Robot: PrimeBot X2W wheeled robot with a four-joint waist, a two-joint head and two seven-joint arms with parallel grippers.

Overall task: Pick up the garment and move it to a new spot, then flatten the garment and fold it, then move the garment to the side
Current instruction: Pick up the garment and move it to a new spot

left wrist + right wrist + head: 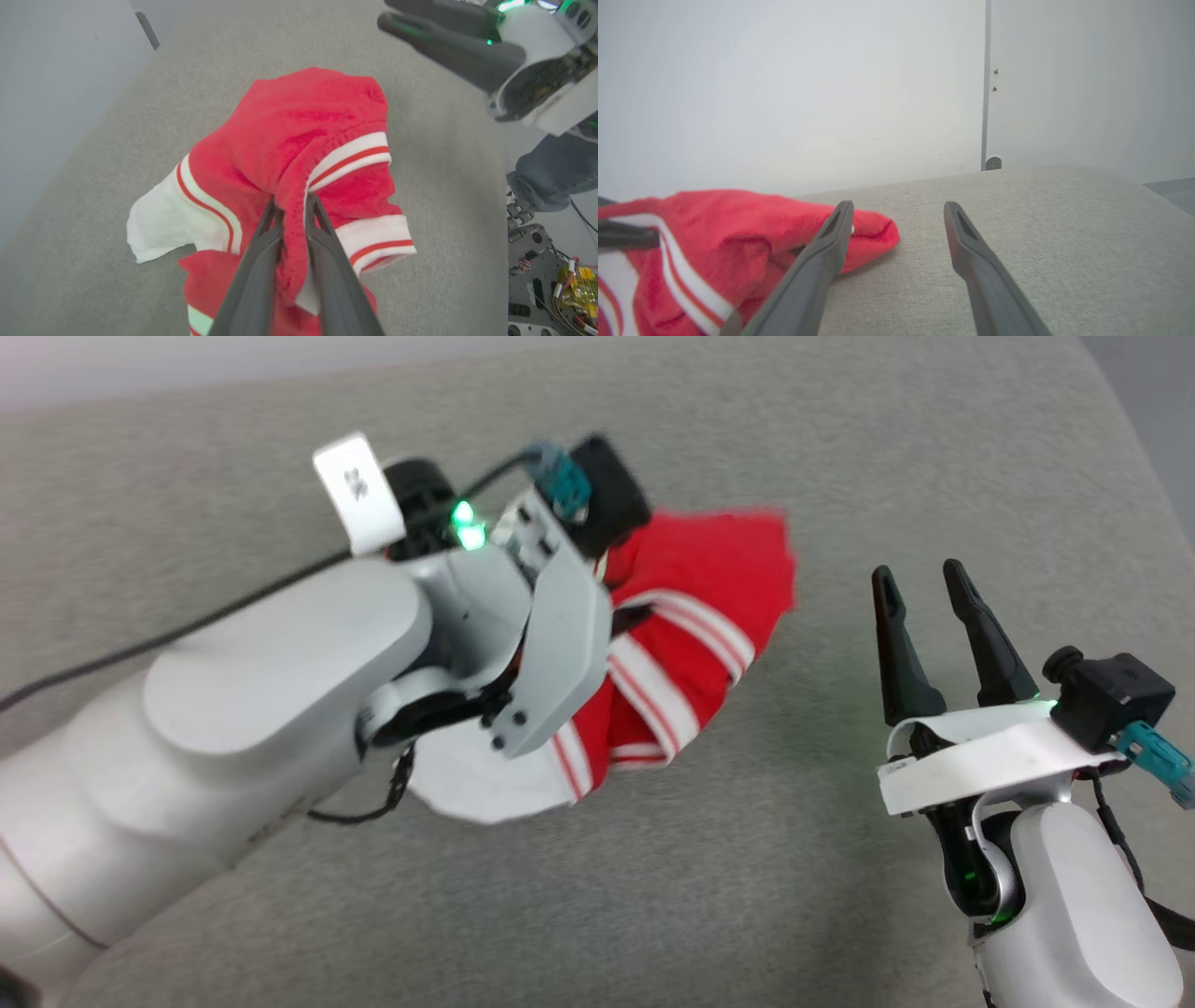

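Right gripper (919, 581): nearest the robot's body, to the right of the garment and clear of it. Fingers are spread wide with nothing between them, tips pointing away over the desk.
Left gripper (293, 201): directly over the garment, reaching in from its left. Fingers are close together, pinching a raised fold of red cloth next to a striped band.
Garment (303, 121): red jersey shirt with white sleeve panels and white-and-red striped trim, bunched and hanging from the left gripper. The pinched fold is lifted; the red edge on the right gripper's side is off the desk too.
Handling: judged light, soft and limp. It will sag from any single hold, and loose layers may slip out of a shallow pinch.
Hold points: for carrying, a fold through several layers should serve. For flattening, two corners of a hem or shoulder seam, one per gripper, look better; the trim bands give thicker cloth to bite on.
Desk (653, 896): grey fabric cover under and all round the garment. It will probably drag on the cloth, so lift rather than slide.
Wall (784, 93): pale, beyond the garment.
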